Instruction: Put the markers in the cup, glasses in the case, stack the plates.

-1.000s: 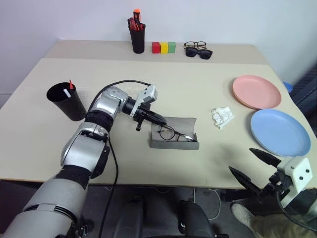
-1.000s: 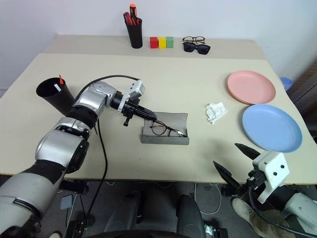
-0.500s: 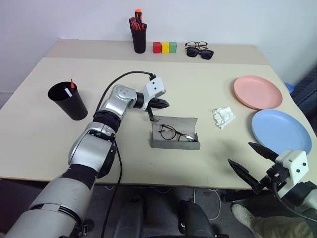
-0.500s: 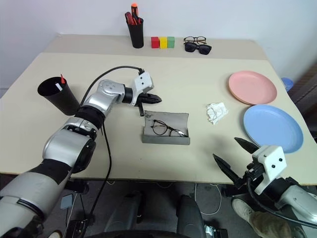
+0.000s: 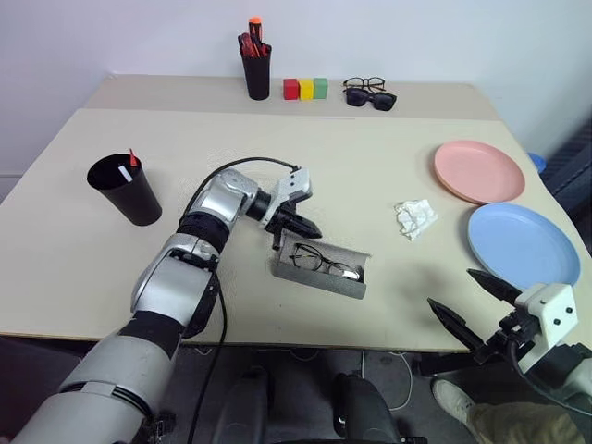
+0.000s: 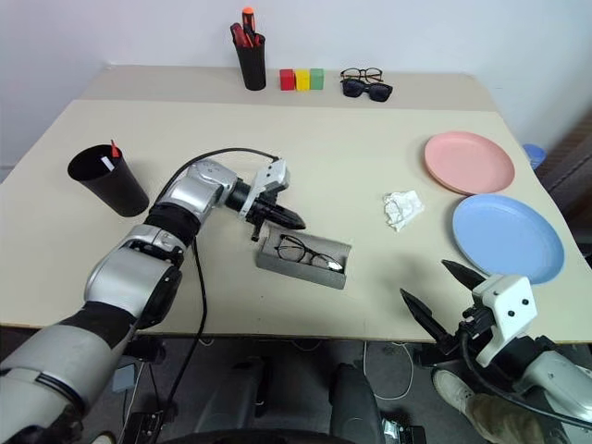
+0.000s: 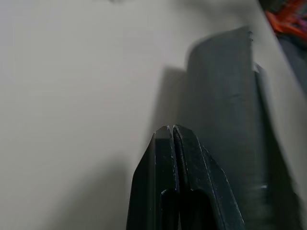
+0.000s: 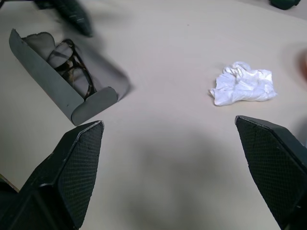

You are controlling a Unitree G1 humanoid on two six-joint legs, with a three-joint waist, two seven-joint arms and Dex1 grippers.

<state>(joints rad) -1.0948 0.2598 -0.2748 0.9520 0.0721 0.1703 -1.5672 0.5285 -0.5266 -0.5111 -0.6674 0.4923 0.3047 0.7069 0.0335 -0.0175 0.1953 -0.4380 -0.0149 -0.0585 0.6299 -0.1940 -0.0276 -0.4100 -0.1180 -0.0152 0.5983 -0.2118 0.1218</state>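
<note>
Left eye view: left pincer [image 5: 298, 227] pressed together, empty, at rear lid edge of case [image 5: 319, 271]; glasses [image 5: 326, 263] lie inside open case mid-bench. Step: closing case. Next: push lid over. Right pincer [image 5: 476, 303] spread, idle.

A crumpled white tissue [image 5: 415, 218] lies mid-table; far back stand a pen holder [image 5: 256, 67], colored blocks [image 5: 305, 88] (red, yellow, green) and two spare glasses [image 5: 369, 93].

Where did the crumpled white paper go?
In the left eye view, the crumpled white paper lies on the table toward the robot's right, between the open case and the pink plate, just left of the blue plate.
</note>
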